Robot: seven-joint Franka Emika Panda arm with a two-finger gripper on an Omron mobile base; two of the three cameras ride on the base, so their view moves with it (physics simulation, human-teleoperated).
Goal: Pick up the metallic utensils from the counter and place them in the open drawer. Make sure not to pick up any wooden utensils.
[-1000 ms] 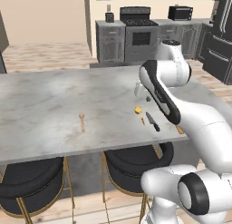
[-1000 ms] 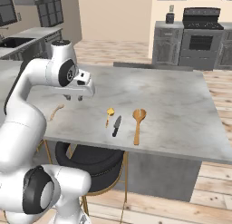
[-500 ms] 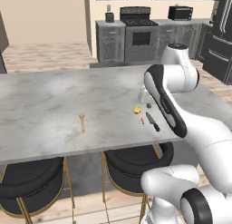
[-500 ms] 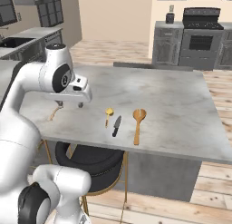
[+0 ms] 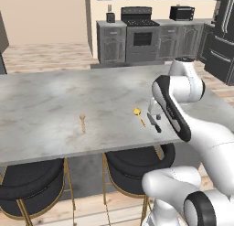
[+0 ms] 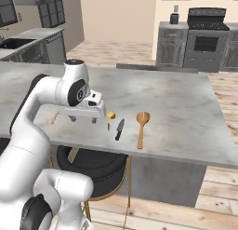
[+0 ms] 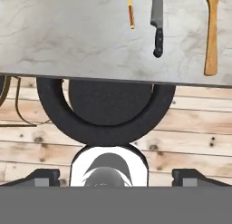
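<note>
Jaws point(image 6: 82, 119) spread wide, holding nothing, hanging over the near edge of the desk point(image 6: 176, 103), left of the utensils. The knife point(image 6: 119, 129) lies flat near that edge, black handle toward the stool point(image 7: 106, 112), untouched. It sits tight between a small golden ladle point(image 6: 109, 117) and the long wooden spoon point(image 6: 141, 127), so a slightly off descent could, I reckon, close on wood instead of steel. Another wooden spoon point(image 5: 82, 121) lies well apart. Since a second ago the jaws have opened out and the hand has swung lower toward the desk edge; the golden ladle has shifted slightly, every other utensil has stayed put.
</note>
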